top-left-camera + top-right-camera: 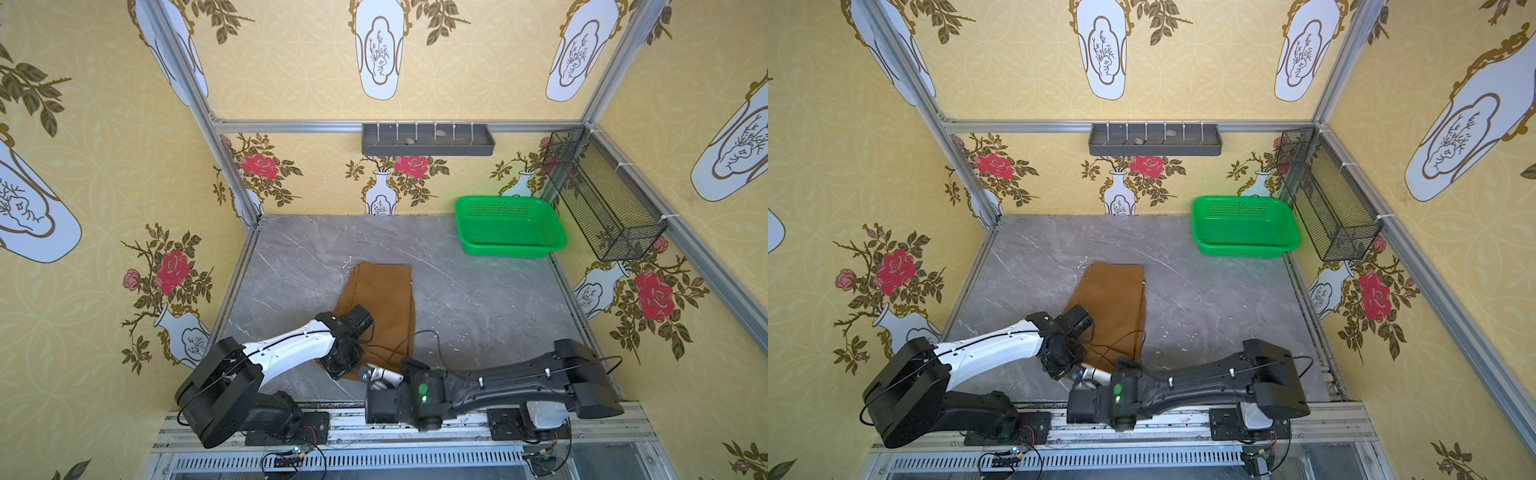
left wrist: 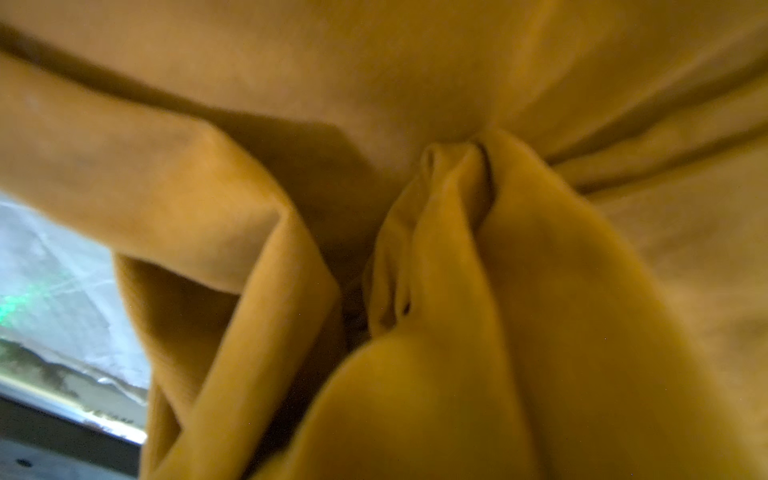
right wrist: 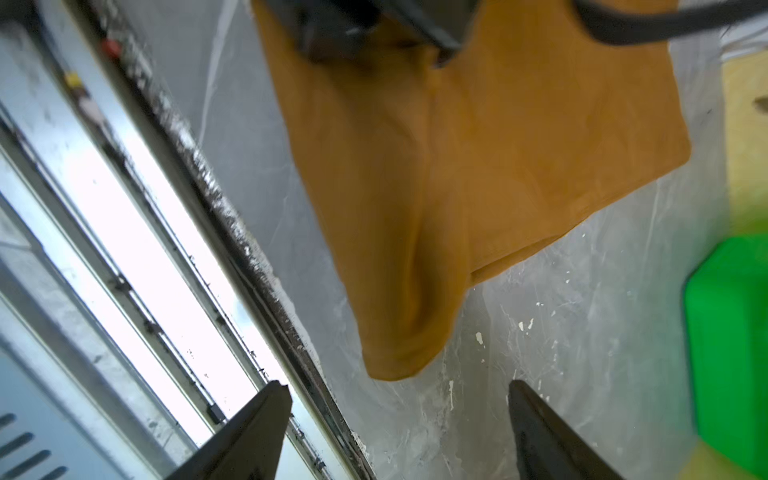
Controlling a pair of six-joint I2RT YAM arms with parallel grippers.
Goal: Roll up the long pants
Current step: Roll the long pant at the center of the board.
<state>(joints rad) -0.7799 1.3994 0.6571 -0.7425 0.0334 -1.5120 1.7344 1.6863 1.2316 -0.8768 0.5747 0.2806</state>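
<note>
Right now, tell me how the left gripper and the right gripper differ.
The left gripper is shut, pinching a bunched fold of the long pants; the right gripper is open and holds nothing. The left gripper sits on the cloth; the right gripper is off it, over bare table. Both are at the pants' end nearest the robot.

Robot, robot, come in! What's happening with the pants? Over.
Left pincer shut on long pants, near end. Right pincer open, empty. Green basket far off, not in the way.
</note>
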